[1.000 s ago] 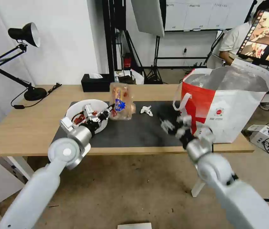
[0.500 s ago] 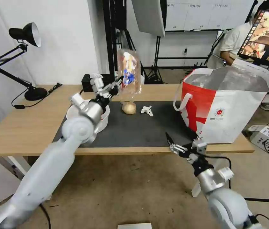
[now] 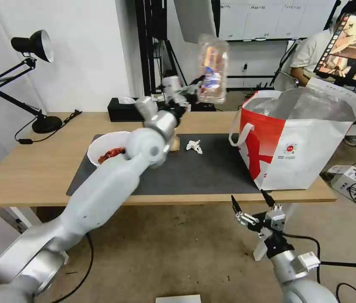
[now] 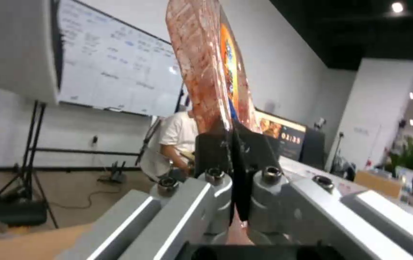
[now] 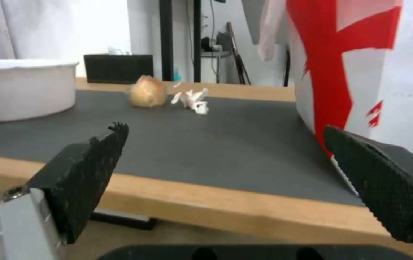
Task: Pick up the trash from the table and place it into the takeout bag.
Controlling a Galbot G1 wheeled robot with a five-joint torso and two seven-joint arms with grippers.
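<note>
Light-wood tabletop (image 3: 38,168) carries a dark grey mat (image 3: 194,168). High above its far edge, the left hand (image 3: 194,86) is clenched on the clear clamshell tray (image 3: 213,69), in free air left of the takeout bag's (image 3: 308,139) open rim. Bowl of crayfish shells (image 3: 110,149), knotted bag (image 5: 148,95) and crumpled tissue (image 3: 194,146) stay on the mat. Below the near edge, the right hand (image 3: 251,206) hangs released.

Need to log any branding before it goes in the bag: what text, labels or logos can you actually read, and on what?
Nothing is legible.
Takeout bag: small round red logo, print beneath too small.
Clamshell tray in the left gripper: blue-orange label, blurred.
Whiteboard: writing too small.
Monitor: pictures, no readable words.
</note>
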